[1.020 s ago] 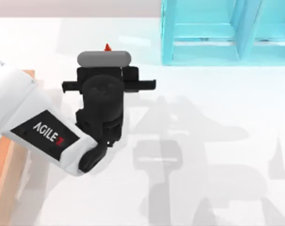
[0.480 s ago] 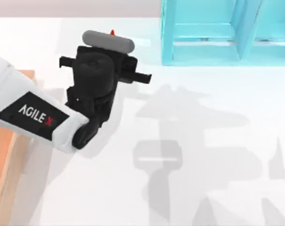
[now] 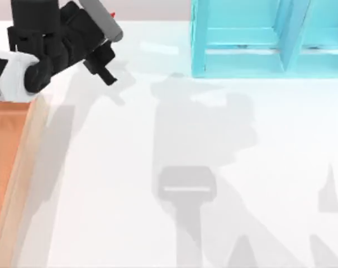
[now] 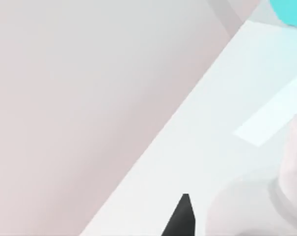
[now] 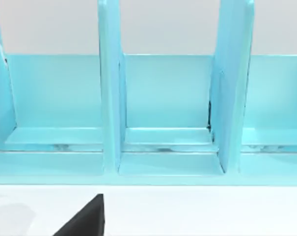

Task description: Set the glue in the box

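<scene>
Glue (image 3: 112,14) — only red cap tip visible past left gripper (image 3: 99,33); jaw state unclear — box (image 3: 23,162) cropped.

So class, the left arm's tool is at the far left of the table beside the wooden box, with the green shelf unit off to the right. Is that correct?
Not quite: the shelf unit is cyan-blue, not green, as the top view shows. The rest stands: the left tool is at the far left by the wooden box, with the shelf unit to the right.

Left arm (image 3: 12,78) beside the wooden box (image 3: 23,145): white rounded shell, black blocky wrist, grey cylindrical camera bar (image 3: 101,19).
</scene>
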{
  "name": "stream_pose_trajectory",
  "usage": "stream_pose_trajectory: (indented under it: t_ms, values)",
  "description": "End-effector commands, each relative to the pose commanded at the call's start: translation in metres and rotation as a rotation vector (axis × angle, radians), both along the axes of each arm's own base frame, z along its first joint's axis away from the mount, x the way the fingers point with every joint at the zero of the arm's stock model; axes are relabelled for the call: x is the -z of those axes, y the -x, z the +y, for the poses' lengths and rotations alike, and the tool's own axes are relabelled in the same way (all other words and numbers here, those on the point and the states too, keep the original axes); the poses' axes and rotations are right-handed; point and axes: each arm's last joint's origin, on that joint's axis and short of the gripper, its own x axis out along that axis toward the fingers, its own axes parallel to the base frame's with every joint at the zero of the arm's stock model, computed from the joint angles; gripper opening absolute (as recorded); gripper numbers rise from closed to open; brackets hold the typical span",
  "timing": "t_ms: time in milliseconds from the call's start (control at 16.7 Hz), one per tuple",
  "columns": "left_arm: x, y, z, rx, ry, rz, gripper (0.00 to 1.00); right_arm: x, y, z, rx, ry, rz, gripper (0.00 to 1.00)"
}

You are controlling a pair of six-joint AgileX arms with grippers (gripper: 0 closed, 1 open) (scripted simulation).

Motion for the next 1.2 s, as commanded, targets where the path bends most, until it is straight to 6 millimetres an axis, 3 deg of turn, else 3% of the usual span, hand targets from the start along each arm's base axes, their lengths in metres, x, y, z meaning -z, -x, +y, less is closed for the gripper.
stream_pose_trajectory:
  t_ms: [240,480,660,840,1020,1200]
  values:
    - [-0.013,-0.011,0.081,0.26,-0.175,0.064,0.0,0.0,0.0,0.0,0.0,0.0,0.0,1.0]
    - [-0.008,0.01,0.168,0.467,-0.181,0.128,0.0,0.0,0.0,0.0,0.0,0.0,0.0,1.0]
    - [0.006,0.045,0.226,0.545,-0.073,0.157,0.0,0.0,0.0,0.0,0.0,0.0,0.0,1.0]
    - [0.023,0.09,0.27,0.542,0.091,0.163,0.0,0.0,0.0,0.0,0.0,0.0,0.0,1.0]
    - [0.036,0.135,0.299,0.476,0.268,0.154,0.0,0.0,0.0,0.0,0.0,0.0,0.0,1.0]
    - [0.048,0.176,0.316,0.38,0.439,0.148,0.0,0.0,0.0,0.0,0.0,0.0,0.0,1.0]
